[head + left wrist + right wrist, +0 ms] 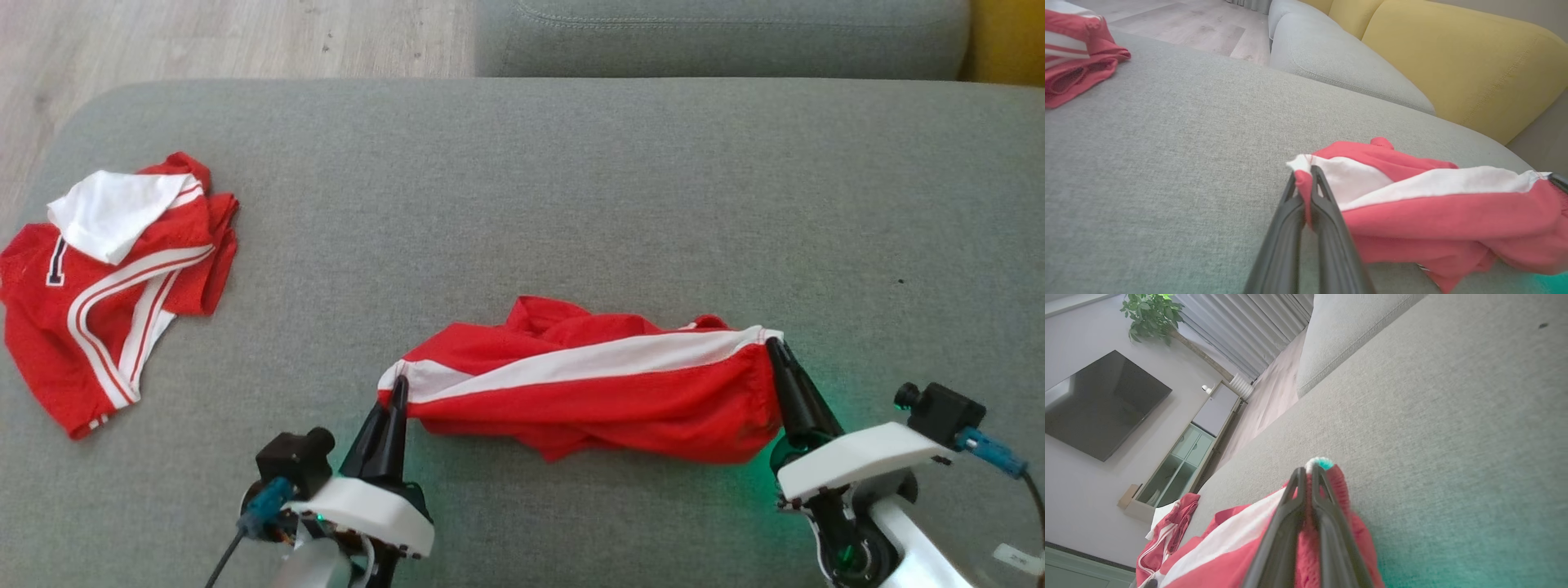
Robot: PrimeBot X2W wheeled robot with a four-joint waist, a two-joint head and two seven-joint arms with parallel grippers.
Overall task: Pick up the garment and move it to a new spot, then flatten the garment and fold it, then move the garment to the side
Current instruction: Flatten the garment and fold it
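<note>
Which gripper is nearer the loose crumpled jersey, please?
Left. The left gripper grips the end of the held garment nearer the jersey; the right gripper grips its far end, farther right.

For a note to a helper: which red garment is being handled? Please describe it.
On the wide grey fabric cushion, look near the front edge. The red garment with one broad white stripe stretches between the left gripper and right gripper, both shut on it. The crumpled red garment at left lies untouched.

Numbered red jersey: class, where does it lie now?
Head view: the jersey lies crumpled at the left edge of the grey cushion, apart from the held garment.
</note>
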